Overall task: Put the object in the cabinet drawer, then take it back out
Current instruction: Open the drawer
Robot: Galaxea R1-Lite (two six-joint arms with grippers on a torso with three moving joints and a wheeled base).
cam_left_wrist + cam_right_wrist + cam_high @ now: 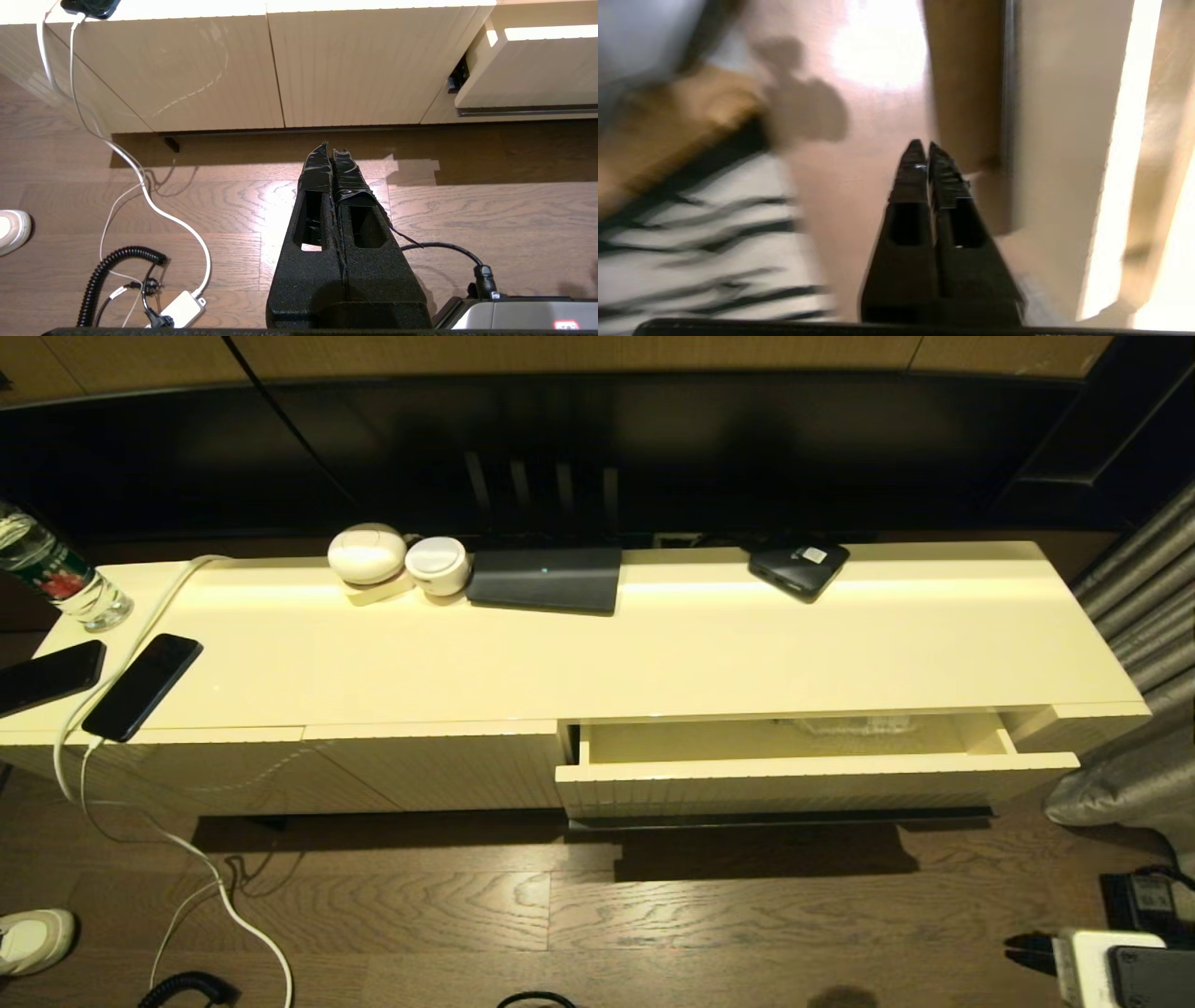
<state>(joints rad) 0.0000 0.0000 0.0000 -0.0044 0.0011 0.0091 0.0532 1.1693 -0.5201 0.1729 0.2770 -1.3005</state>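
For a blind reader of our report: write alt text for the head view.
A long cream cabinet has its drawer pulled partly open on the right, with a clear plastic bottle lying just visible inside at the back. On top sit two phones, a labelled bottle, white round gadgets and dark boxes. The right gripper is in view at the lower right edge.

A living room: cream TV cabinet [653, 644], television [607, 439], wood floor [467, 905]

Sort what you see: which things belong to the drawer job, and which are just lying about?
Job: cabinet drawer, standing open; clear bottle lying inside it.

Lying about: labelled bottle, two phones, white charging cable, black router.
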